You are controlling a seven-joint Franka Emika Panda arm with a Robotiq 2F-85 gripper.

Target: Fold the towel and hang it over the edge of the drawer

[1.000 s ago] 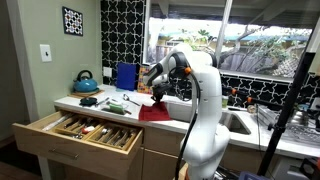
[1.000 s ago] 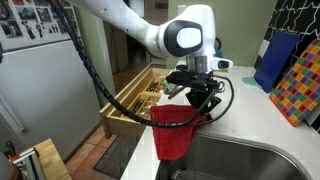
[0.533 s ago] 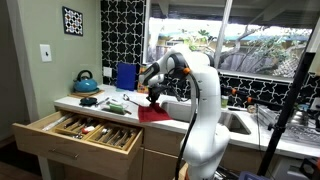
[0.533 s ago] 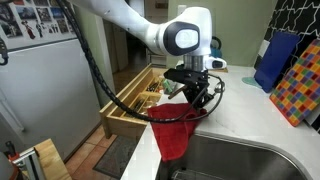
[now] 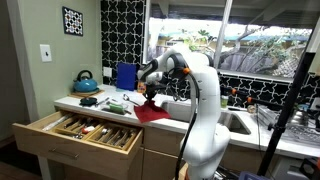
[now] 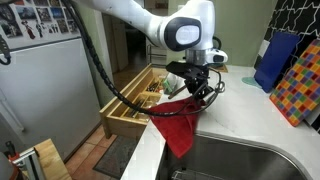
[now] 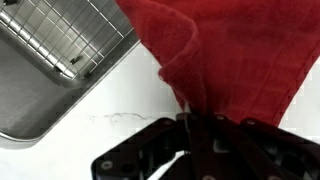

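Gripper [image 6: 196, 90] pressed together on the towel [image 6: 178, 126], pinching its top edge. The cloth hangs limp from the grip above the counter [image 6: 235, 115], betw. the open drawer [image 6: 130, 100] and the sink [image 6: 245, 160]. Long axis runs steeply down. The low tip points at the counter's front edge, and one corner stretches out sideways twd the drawer.

In an exterior view the towel [image 5: 150, 112] reads as a flat red wedge at the countertop. Touching or just clear, can't tell.

Wrist view: the towel [image 7: 235, 60] fills the upper right, with a fold line running straight down into the gripper [image 7: 197, 125]. The fingertips are buried in cloth, so the exact pinch pt is hidden. The sink rack [image 7: 60, 45] is cut off at the frame's edge.

The drawer is apart from the towel. Utensils in its dividers are too small to ID.
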